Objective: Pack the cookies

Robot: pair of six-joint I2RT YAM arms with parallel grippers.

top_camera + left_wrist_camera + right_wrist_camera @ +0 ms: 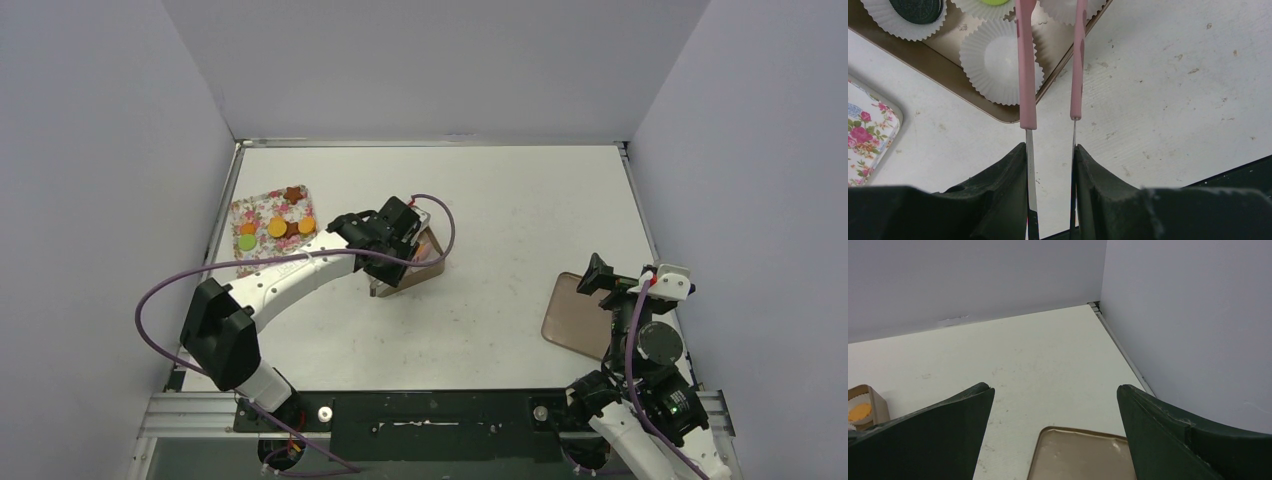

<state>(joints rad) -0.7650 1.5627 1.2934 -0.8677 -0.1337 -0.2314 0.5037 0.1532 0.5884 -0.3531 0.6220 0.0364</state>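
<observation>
While the left jaws clamp on the thin metal strips of a pair of tongs (1026,75), the two pink plastic sleeves of the tool run forward side by side with a narrow gap between them, over the corner of a shallow gold-brown tin (938,65). Their tips are cut off by the top of the wrist view. Inside the tin sit pleated white paper cups. One cup (998,62) under the tongs is empty, its fluted wall spread wide. Another holds a round dark cookie (916,7) with a stamped face, and a third shows the edge of a yellow-green cookie (992,2). From the right wrist view, an orange cookie (859,411) lies in a cup at the tin's end.

Most of the cookies (277,228) rest on a rectangular floral tray (262,210) with rounded corners, just left of the tin: flat orange rounds, dark brown pieces, a brown flower shape and a green round.

The right jaws stand wide open, gripping nothing, above a smooth brown lid (1080,457) with rounded corners that lies flat on the scuffed white counter (500,230), well apart from the tin.
</observation>
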